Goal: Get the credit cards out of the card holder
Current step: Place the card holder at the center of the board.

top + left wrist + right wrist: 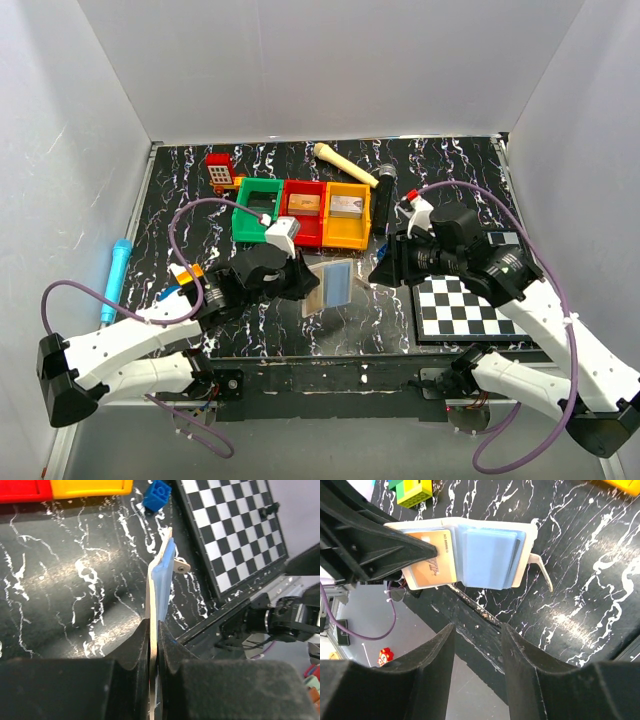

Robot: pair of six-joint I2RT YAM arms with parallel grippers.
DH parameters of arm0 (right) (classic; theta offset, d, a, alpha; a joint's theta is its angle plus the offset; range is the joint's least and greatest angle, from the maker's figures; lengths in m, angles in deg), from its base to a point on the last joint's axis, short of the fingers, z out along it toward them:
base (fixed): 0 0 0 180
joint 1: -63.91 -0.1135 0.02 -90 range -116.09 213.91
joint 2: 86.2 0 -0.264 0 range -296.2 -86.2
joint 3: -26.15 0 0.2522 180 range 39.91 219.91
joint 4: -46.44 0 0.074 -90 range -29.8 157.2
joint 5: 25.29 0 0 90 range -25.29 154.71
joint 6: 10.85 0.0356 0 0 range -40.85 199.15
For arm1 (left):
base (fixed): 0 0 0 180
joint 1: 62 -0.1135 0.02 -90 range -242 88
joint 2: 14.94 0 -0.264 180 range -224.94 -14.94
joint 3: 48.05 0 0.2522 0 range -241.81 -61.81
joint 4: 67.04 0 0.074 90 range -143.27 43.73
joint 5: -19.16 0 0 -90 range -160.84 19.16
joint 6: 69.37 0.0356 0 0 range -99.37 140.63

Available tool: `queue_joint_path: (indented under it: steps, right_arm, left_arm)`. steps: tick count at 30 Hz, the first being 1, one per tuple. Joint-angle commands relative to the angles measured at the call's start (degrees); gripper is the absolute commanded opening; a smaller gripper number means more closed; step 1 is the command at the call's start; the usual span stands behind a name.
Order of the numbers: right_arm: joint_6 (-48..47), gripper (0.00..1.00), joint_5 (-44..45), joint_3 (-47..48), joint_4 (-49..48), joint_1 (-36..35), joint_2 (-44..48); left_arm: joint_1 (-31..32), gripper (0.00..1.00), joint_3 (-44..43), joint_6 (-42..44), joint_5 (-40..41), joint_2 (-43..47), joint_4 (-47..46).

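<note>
Two jaws of the left gripper (153, 630) are clamped on one edge of the card holder (490, 555), holding it open and on edge over the near middle of the black marbled tabletop (180, 185) (whether its far corner touches the surface I cannot tell). One tan-orange credit card (427, 575) sits in the panel those jaws pinch, beside the pale blue panel. Right of the holder, the right gripper (478, 627) faces it, jaws apart, touching nothing. A checkered board (465, 305) lies near right.

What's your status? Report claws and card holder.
Left claw shut on card holder, holder open. Right claw open, facing it, not touching. One credit card showing in holder; left finger overlaps it.
</note>
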Motion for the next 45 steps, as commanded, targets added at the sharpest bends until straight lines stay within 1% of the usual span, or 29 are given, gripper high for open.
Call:
queue_joint_path:
  steps: [1, 3, 5, 7, 10, 14, 17, 21, 25, 29, 35, 45]
  right_arm:
    - [-3.28, 0.49, -0.25, 2.89, -3.43, -0.02, 3.04]
    - [-1.63, 0.48, -4.12, -0.17, -8.61, -0.02, 4.18]
    - [0.57, 0.47, -7.73, -5.70, -18.96, -0.03, 6.20]
    - [2.42, 0.45, -8.96, -10.01, -23.91, -0.02, 6.82]
    - [2.87, 0.42, -12.21, -13.54, -26.73, -0.02, 4.12]
    - [4.18, 0.38, -13.89, -17.93, -31.65, -0.02, 0.33]
    - [5.32, 0.35, -12.93, -22.59, -37.36, 0.15, -1.25]
    - [6.90, 0.32, -14.06, -25.49, -42.90, 0.85, -5.38]
    - [7.52, 0.32, -16.09, -27.26, -48.87, 1.64, -9.77]
    - [8.22, 0.33, -18.37, -27.26, -52.05, 2.35, -15.92]
    - [11.65, 0.28, -21.28, -29.28, -59.95, 3.75, -23.93]
    - [11.48, 0.27, -21.98, -32.35, -63.21, 5.42, -31.31]
  left_arm:
    - [0.10, 0.00, 1.51, -1.32, 3.16, 1.32, 2.50]
    - [0.01, 0.00, 2.30, -1.24, 2.11, 0.09, 0.22]
    - [-0.25, 0.00, 3.61, -0.80, 0.18, -1.49, -3.46]
    - [-1.21, 0.00, 5.54, -0.54, -3.15, -3.16, -7.95]
    - [-3.76, 0.00, 8.62, -0.71, -6.85, -6.32, -13.40]
    - [-9.20, 0.00, 11.87, -0.27, -16.68, -10.02, -20.17]
    - [-11.76, 0.00, 13.89, -0.19, -19.95, -11.86, -24.13]
    - [-13.34, 0.00, 16.09, 0.52, -22.32, -13.71, -28.79]
    - [-14.58, 0.00, 18.20, 0.34, -25.04, -15.91, -31.78]
    - [-15.89, 0.00, 18.91, 0.26, -26.89, -18.80, -33.98]
    - [-17.56, 0.00, 19.79, 0.34, -29.00, -21.89, -36.26]
    - [-19.94, 0.00, 20.58, -0.01, -30.67, -25.49, -37.32]
